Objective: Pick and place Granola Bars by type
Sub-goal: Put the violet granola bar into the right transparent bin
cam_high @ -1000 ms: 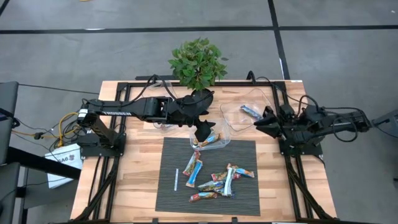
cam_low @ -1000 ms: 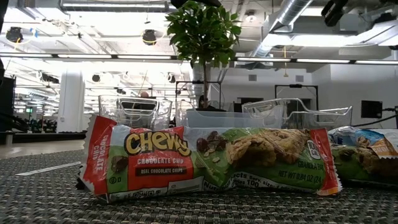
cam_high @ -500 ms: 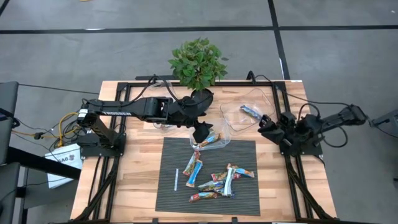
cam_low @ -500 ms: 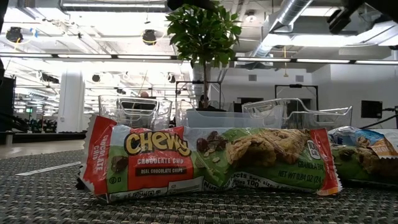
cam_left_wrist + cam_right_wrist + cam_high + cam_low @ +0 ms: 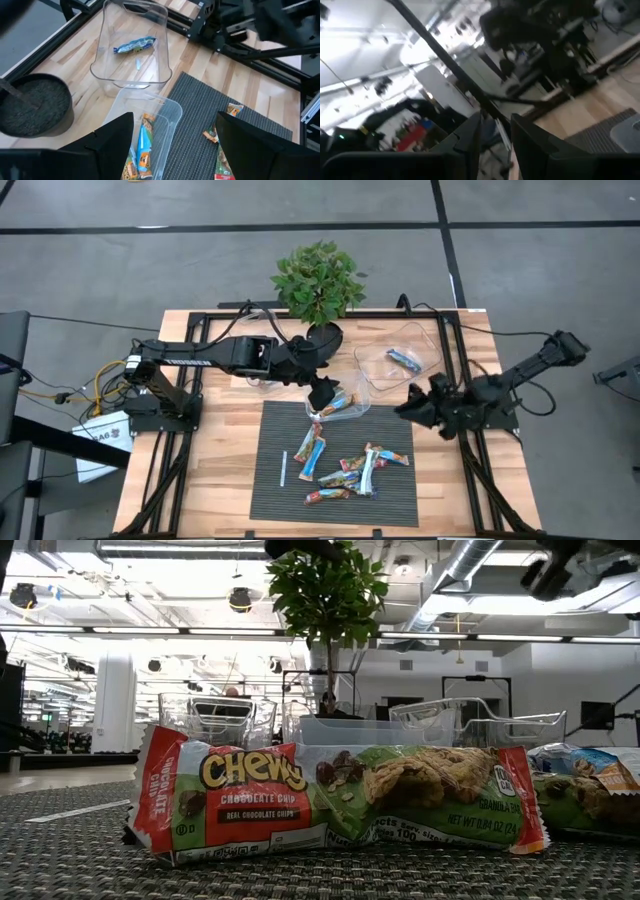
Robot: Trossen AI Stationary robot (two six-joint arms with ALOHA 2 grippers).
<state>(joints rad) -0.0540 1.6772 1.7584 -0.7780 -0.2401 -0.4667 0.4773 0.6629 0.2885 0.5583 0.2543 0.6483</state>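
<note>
Several granola bars (image 5: 352, 470) in shiny wrappers lie flat on the dark mat (image 5: 395, 495). In the low view a red-and-green one (image 5: 340, 800) fills the foreground. A few more bars (image 5: 142, 152) lie in the near clear tray (image 5: 352, 406). One blue bar (image 5: 404, 360) lies in the far clear tray (image 5: 385, 367). My left gripper (image 5: 322, 392) hovers open over the near tray, its fingers (image 5: 112, 145) spread wide and empty. My right gripper (image 5: 408, 408) hangs above the mat's right edge, fingers (image 5: 470, 140) slightly apart and empty.
A potted plant (image 5: 318, 280) stands at the table's far middle, its pot (image 5: 32, 102) close behind the left gripper. A thin white stick (image 5: 284, 468) lies on the mat's left part. Black frame rails (image 5: 478, 470) run along both table sides. Bare wood shows left of the mat.
My right gripper has swung from beside the far tray toward the near edge and the table's left, ending over the mat's right edge, while its elbow has moved toward the far side. The bars and trays lie as before.
</note>
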